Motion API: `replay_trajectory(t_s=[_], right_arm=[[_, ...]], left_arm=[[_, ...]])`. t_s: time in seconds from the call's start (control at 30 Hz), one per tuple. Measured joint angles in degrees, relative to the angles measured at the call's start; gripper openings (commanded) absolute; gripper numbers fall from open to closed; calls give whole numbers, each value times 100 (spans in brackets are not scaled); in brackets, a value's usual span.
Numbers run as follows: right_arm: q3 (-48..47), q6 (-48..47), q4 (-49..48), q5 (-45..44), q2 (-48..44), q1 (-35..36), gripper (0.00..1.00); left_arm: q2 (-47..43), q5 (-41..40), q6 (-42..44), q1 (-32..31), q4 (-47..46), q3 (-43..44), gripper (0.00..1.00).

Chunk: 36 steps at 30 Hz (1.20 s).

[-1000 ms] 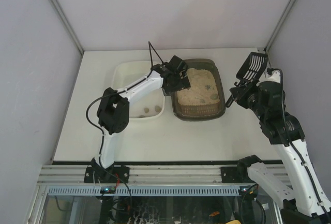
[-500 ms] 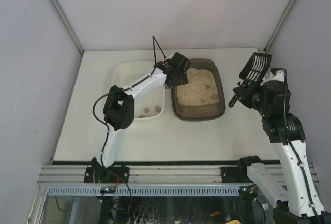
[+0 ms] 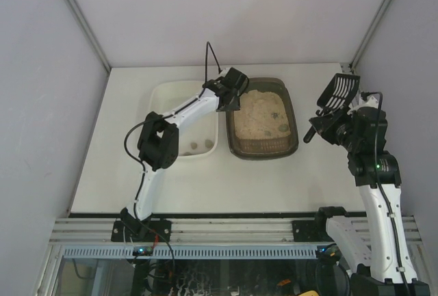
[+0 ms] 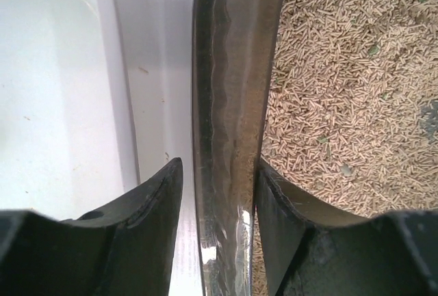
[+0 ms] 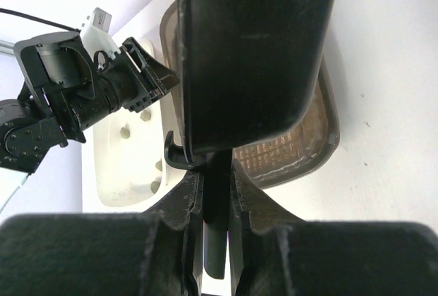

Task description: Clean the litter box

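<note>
The dark translucent litter box (image 3: 293,115) with beige litter (image 3: 259,119) sits at the back centre of the table. My left gripper (image 3: 230,98) straddles its left rim (image 4: 222,104) near the far corner. One finger is outside the box and the other over the litter (image 4: 342,70). The jaws are open, with a thin gap on the outer side. My right gripper (image 3: 321,124) is shut on the handle of a black slotted scoop (image 3: 337,89). It holds the scoop in the air to the right of the box. The scoop (image 5: 253,50) covers the upper middle of the right wrist view.
A white tray (image 3: 164,98) lies against the litter box's left side, with a few grey clumps (image 3: 200,145) at its near end. Small dark clumps (image 3: 275,113) lie on the litter. The enclosure walls stand close behind and at both sides.
My left gripper has moved from over the litter's left part back to the box's far-left rim. My right arm has shifted slightly to the right with the scoop.
</note>
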<state>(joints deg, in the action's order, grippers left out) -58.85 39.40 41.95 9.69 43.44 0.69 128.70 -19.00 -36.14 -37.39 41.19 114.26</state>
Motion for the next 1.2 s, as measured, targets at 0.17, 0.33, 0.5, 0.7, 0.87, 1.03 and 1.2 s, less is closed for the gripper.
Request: replay_trajectory(t_s=[0.17,0.33,0.5,0.7,0.87,1.03,1.2], right_arm=[[0,-2,-20,240,-28,-280,0],[0,-7,-17,339,-83,-413,0],[0,-48,-15,413,-149,-542,0],[0,-96,-11,529,-293,-785,0],[0,-129,61,590,-435,-931,0],[0,-190,243,577,-560,-973,0],[0,-269,417,455,-822,-1008,0]], left_arm=[[33,-26,310,-35,-46,35,31],[85,168,529,-68,-83,131,0],[140,568,962,-39,-184,219,0],[278,1036,1941,-83,-197,481,0],[396,1845,3021,-216,-120,730,0],[409,2863,4301,-459,90,809,0],[619,3254,5700,-931,597,1314,0]])
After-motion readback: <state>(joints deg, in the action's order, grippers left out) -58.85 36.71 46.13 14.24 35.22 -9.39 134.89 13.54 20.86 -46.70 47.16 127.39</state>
